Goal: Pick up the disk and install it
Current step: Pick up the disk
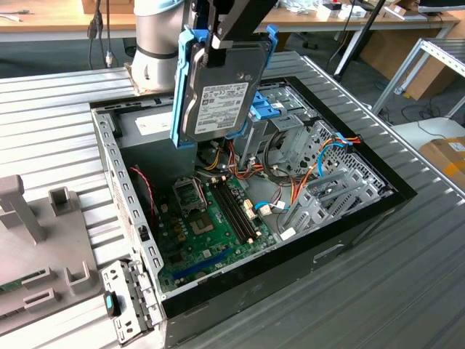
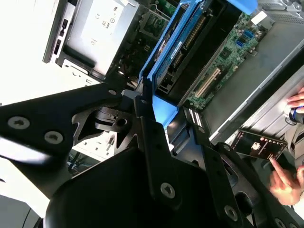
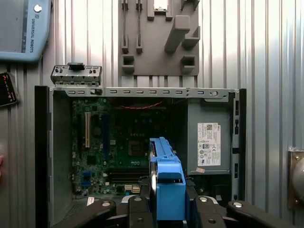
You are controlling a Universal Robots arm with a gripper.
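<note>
The disk [image 1: 220, 87], a dark hard drive with a white label and bright blue side rails, hangs on edge above the back of the open computer case [image 1: 361, 219]. My gripper [image 1: 216, 40] is shut on its upper end. In the first wrist view the disk's blue rail [image 3: 166, 183] points down into the case between my black fingers [image 3: 134, 213], with the gripper [image 3: 166, 211] shut around it. In the second wrist view the blue-railed disk [image 2: 166, 52] runs away from the gripper [image 2: 151, 97] toward the motherboard.
The case holds a green motherboard [image 3: 109, 142], a grey power supply with a white label [image 3: 209, 145], and a metal drive cage with blue latches [image 1: 275, 109] amid cables. A grey fixture [image 3: 161, 38] and a pendant [image 3: 23, 28] lie beside it. A person's hand [image 2: 285, 183] is near the case.
</note>
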